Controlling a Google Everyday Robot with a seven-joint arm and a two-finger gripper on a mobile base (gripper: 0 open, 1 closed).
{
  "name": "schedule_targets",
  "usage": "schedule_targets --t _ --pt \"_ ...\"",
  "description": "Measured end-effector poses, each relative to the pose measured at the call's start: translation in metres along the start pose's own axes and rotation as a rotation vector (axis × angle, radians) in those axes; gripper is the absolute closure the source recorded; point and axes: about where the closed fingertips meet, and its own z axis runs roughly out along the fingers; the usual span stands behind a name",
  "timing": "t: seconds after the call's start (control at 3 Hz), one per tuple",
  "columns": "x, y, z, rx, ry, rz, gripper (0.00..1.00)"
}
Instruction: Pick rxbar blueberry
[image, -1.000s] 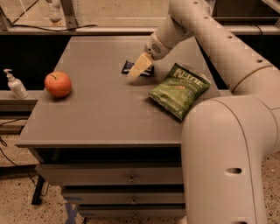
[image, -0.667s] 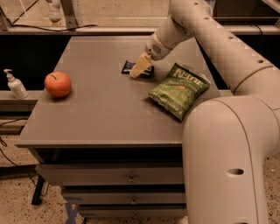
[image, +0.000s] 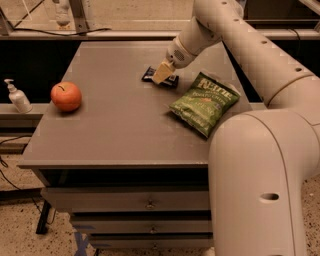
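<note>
The rxbar blueberry (image: 149, 74), a small dark flat bar, lies on the grey table (image: 115, 115) toward the back middle. My gripper (image: 162, 73) comes down from the cream arm at the upper right and sits right over the bar's middle, covering part of it. The bar's dark ends show on both sides of the gripper tip. The bar still rests flat on the tabletop.
A green crinkly chip bag (image: 205, 103) lies just right of the bar, close to the arm. An orange-red apple (image: 66, 96) sits near the table's left edge. A white pump bottle (image: 16, 97) stands on a ledge to the left. Drawers (image: 125, 200) run below the tabletop.
The gripper tip has shifted slightly to the right, over the middle of the bar. The bar has also shifted slightly to the right; the bag and apple have not moved.
</note>
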Motion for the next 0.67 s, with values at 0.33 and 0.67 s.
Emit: schedule_targets --t 0.33,0.67 --pt "-0.001 0.000 -0.001 0.000 0.000 0.000 1.00" --pt "-0.024 -0.003 -0.013 0.018 -0.056 -0.023 1.00"
